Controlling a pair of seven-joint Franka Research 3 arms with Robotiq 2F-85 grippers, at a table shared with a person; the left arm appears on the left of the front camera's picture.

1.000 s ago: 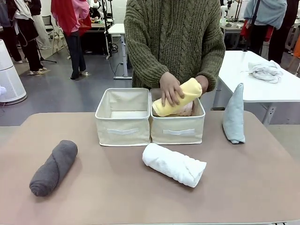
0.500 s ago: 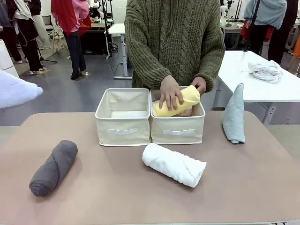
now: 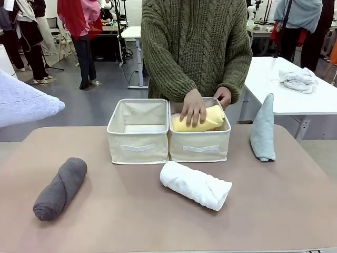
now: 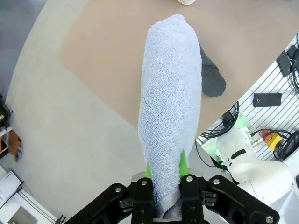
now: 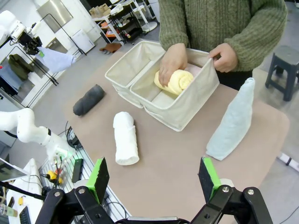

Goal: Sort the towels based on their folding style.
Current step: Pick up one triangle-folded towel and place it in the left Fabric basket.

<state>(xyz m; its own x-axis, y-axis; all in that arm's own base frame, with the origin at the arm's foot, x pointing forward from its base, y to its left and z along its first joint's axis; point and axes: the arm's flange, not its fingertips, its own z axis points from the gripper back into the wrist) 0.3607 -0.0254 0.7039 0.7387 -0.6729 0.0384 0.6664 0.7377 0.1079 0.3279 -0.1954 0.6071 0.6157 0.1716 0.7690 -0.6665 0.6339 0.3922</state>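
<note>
My left gripper (image 4: 165, 169) is shut on the base of a light blue cone-folded towel (image 4: 170, 98), held in the air; its tip pokes in at the left edge (image 3: 29, 104) above the table. My right gripper (image 5: 154, 179) hangs open over the near right of the table, with nothing between its green pads. A dark grey roll (image 3: 60, 188) lies at the front left and a white roll (image 3: 196, 184) in the front middle. A grey-blue cone (image 3: 263, 129) stands upright at the right. The person's hand (image 3: 193, 107) presses a yellow roll (image 3: 202, 121) into the right bin (image 3: 199, 147).
Two beige fabric bins stand side by side at the far middle; the left bin (image 3: 138, 139) has nothing in it. The person's other hand (image 3: 224, 96) holds the right bin's far rim. A white side table (image 3: 295, 100) with a cloth bundle (image 3: 298, 79) stands behind right.
The light blue cone has swung in from the left edge toward the table. The person has lowered the yellow roll from above the rim down into the right bin.
</note>
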